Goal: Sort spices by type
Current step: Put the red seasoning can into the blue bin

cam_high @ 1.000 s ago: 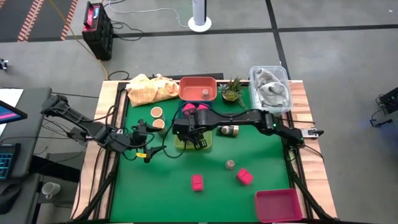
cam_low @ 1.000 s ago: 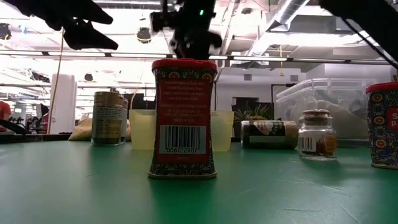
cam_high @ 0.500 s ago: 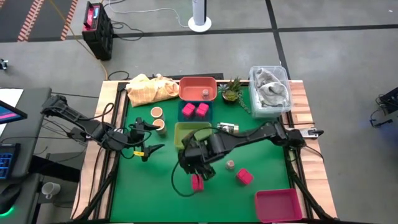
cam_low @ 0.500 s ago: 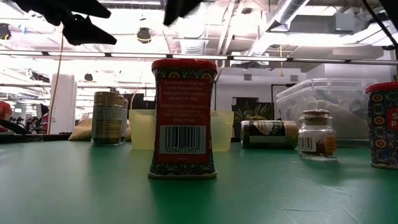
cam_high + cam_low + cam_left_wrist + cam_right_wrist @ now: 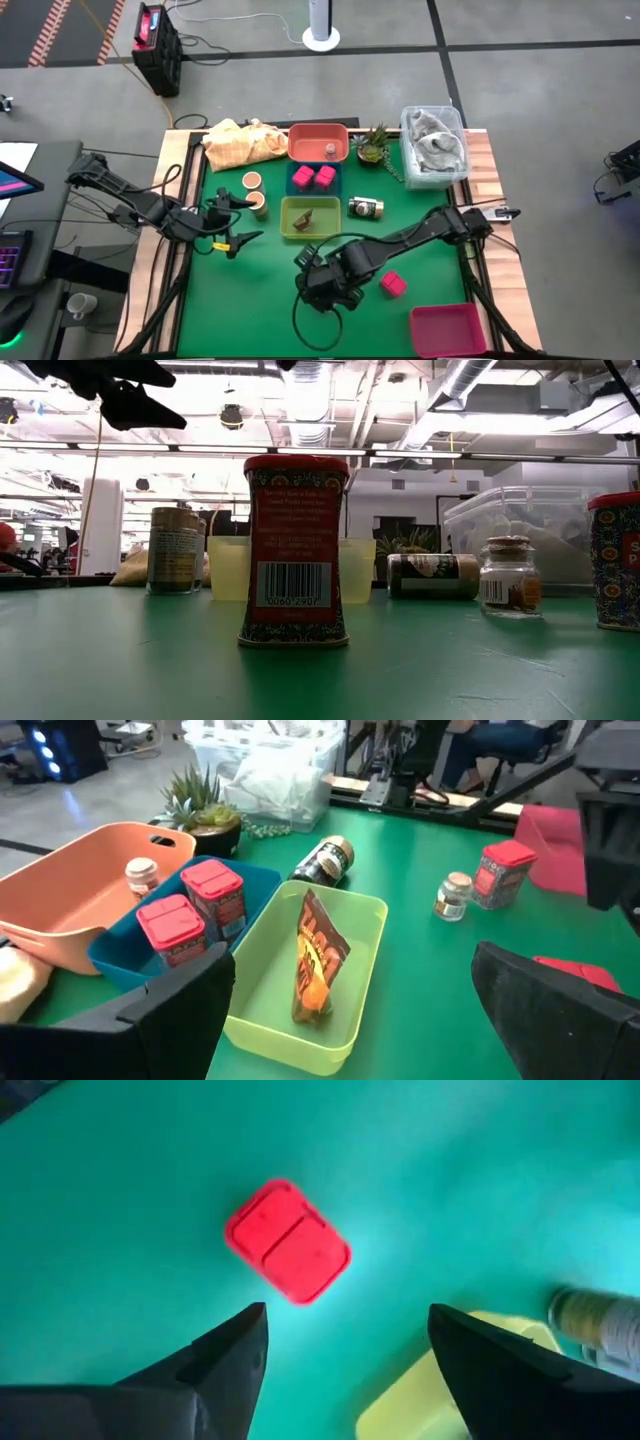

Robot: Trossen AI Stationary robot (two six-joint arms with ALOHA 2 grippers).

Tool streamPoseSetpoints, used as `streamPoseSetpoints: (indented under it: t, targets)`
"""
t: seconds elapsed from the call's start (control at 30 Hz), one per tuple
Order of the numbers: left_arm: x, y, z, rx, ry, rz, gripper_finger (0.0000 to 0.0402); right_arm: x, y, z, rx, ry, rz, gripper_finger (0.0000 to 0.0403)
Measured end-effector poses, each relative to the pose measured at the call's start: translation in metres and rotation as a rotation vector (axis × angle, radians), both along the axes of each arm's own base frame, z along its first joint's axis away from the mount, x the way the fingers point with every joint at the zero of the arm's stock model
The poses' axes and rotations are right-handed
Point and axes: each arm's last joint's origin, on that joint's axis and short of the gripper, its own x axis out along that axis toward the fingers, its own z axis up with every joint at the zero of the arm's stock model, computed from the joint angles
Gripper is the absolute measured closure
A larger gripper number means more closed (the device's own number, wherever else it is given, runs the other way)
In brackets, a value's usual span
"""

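A red-topped spice tin stands upright on the green mat near the table's front middle. My right gripper hangs open above it, pointing steeply down, and touches nothing. In the high view it hides that tin. A second red tin stands to its right. Two more red tins sit in the blue tray. A brown packet lies in the green tray. Two tan round jars stand at the left. My left gripper waits open beside them.
A dark jar lies on its side right of the green tray. The orange tray holds a small jar. A plant, a clear box and a yellow cloth line the far edge. A pink tray sits near right.
My right gripper has swung from above the green tray toward the table's near edge and now hangs over the red tin at the front middle. With the gripper gone, the brown packet shows lying in the green tray.
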Motion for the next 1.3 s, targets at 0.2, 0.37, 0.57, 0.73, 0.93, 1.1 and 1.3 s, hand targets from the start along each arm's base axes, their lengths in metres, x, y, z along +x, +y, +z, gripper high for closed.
streamPoseSetpoints:
  t: [0.2,0.37,0.57,0.73,0.93,1.1,1.3]
  targets:
    - [-0.005,0.002,0.0,-0.013,0.005,0.004,0.0013,-0.015,-0.016,-0.008,-0.002,0.187,-0.374,0.0092]
    - [-0.005,0.003,0.0,-0.019,0.002,0.006,0.0013,-0.015,-0.033,-0.009,0.157,0.293,-0.733,0.0093]
    - [-0.005,0.003,0.001,-0.007,0.004,0.003,0.0013,-0.023,-0.037,-0.027,0.206,0.439,-0.906,0.0093]
    - [-0.005,0.003,0.002,0.017,-0.003,-0.007,0.0013,-0.041,-0.042,-0.049,0.134,0.539,-0.99,0.0093]
    - [-0.006,0.003,0.01,0.033,-0.017,-0.013,0.0013,-0.079,-0.05,-0.039,0.148,0.521,-1.181,0.0093]
    - [-0.006,0.003,0.012,0.041,-0.017,-0.016,0.0013,-0.111,-0.055,-0.038,0.205,0.47,-1.347,0.0089]
    - [-0.006,0.003,0.012,0.041,-0.017,-0.016,0.0013,-0.135,-0.061,-0.057,0.228,0.494,-1.46,0.0058]
